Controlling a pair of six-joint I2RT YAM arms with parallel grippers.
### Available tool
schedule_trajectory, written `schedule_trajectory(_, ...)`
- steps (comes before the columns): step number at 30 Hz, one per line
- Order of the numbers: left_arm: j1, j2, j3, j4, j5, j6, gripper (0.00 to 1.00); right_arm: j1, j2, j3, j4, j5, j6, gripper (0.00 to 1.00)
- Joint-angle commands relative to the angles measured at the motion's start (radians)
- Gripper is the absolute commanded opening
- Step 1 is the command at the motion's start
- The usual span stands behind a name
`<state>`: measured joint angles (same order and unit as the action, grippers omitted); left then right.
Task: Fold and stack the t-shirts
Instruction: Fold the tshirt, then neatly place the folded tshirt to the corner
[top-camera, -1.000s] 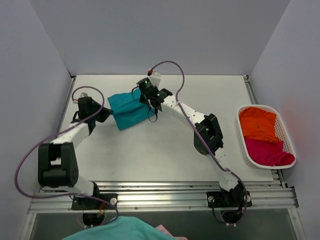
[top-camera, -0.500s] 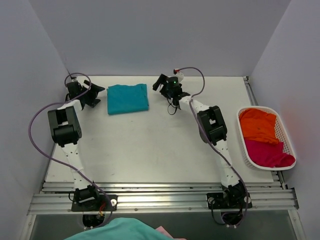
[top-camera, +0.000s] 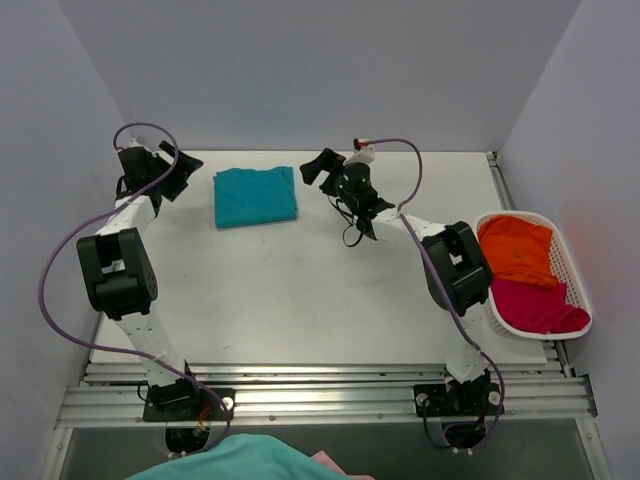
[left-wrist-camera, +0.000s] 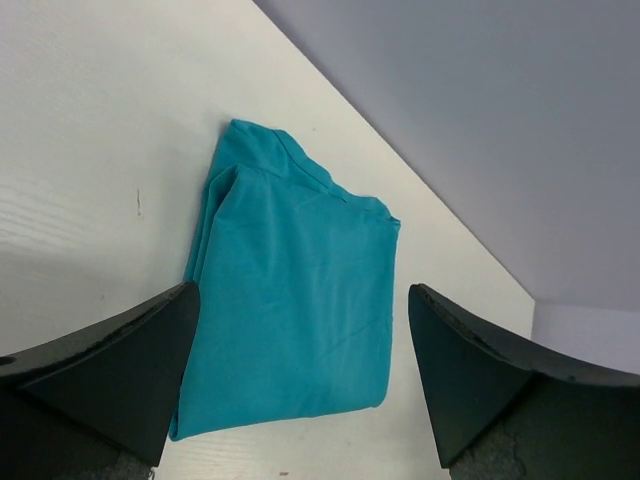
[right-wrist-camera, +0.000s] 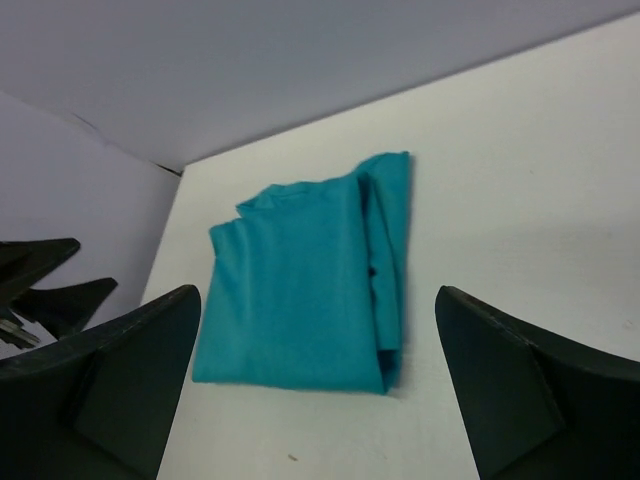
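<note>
No readable text, labels, brands, numbers or signs anywhere in top, left wrist or right wrist views.

The teal t-shirt (top-camera: 255, 196) lies folded into a flat, neat rectangle on the table (top-camera: 300, 300), towards its far left. The orange t-shirt (top-camera: 517, 248) and the magenta-red t-shirt (top-camera: 535, 305) lie crumpled and unfolded, touching, in the basket (top-camera: 484, 268) at the right edge, the orange one farther back.

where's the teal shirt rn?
Top view: the teal t-shirt lies folded on the table, far side left of centre, between the left gripper and the right gripper, touching neither.
</note>
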<state>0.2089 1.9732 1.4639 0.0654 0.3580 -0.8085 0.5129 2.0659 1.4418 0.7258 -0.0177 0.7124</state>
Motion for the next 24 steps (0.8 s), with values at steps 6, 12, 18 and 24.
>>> schedule_trajectory(6, -0.069, 0.199, 0.199, -0.288, -0.134, 0.152, 0.94, -0.031, -0.202, -0.181, 0.014, 0.133, -0.037, 1.00)
schedule_trajectory(12, -0.097, 0.331, 0.305, -0.351, -0.159, 0.160, 0.94, -0.092, -0.299, -0.245, 0.009, 0.122, -0.013, 1.00)
schedule_trajectory(18, -0.143, 0.415, 0.397, -0.395, -0.177, 0.163, 0.98, -0.165, -0.349, -0.287, 0.018, 0.088, 0.025, 1.00)
schedule_trajectory(24, -0.189, 0.484, 0.531, -0.489, -0.237, 0.158, 0.88, -0.255, -0.375, -0.333, 0.029, 0.045, 0.055, 1.00)
